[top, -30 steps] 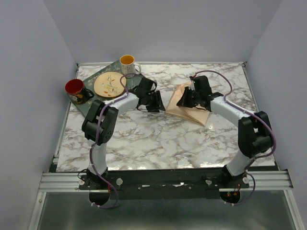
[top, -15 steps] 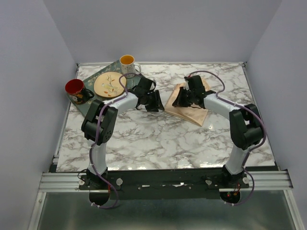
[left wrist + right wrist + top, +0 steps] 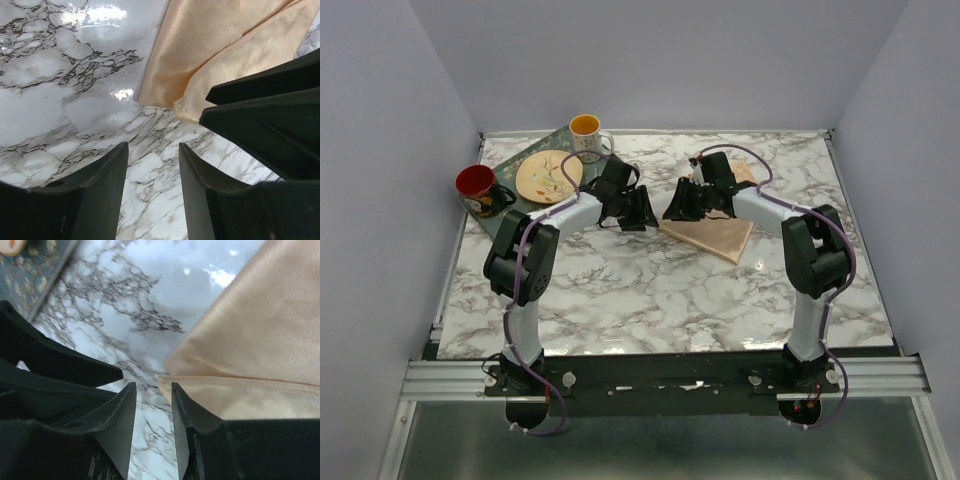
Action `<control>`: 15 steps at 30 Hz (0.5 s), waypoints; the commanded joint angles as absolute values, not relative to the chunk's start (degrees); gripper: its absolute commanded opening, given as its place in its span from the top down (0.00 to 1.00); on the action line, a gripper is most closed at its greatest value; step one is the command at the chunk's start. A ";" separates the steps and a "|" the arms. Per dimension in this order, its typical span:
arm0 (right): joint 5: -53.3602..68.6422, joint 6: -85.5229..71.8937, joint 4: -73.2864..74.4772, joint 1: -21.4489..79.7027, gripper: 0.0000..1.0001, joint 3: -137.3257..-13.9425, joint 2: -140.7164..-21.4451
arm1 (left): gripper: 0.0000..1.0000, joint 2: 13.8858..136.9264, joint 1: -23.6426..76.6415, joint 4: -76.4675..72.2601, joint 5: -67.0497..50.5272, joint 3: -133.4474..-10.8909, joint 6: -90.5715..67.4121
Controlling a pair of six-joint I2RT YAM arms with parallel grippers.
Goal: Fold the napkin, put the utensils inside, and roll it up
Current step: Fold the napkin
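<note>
— At the left corner of the napkin [image 3: 715,238], how do the right jaws stand?
— Spread, pinching nothing, over its folded edge. Beside that corner the left jaws hover, also spread. The napkin lies folded on the surface [image 3: 650,290].

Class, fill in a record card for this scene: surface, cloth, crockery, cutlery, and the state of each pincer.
surface: marble-patterned table
napkin: peach, folded in layers, lying flat, right of centre
crockery: floral plate, red mug, white mug, all at the far left
utensils: none visible in any view
left pincer: open, empty, near the napkin's corner
right pincer: open, empty, at the napkin's left edge
</note>
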State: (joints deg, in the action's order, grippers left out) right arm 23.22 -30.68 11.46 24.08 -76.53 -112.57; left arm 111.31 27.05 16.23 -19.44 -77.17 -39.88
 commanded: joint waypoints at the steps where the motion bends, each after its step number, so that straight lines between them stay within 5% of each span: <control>1: 22.42 -26.37 16.16 24.52 0.55 -82.26 -111.98 | 0.44 109.51 26.72 17.49 -20.38 -78.22 -38.41; 8: 20.22 -24.87 19.16 23.12 0.52 -79.29 -106.09 | 0.28 109.95 26.89 16.26 -23.02 -78.75 -39.55; 15: 18.81 -24.43 20.30 19.17 0.52 -67.51 -95.81 | 0.36 114.34 28.21 13.01 -28.83 -81.74 -44.47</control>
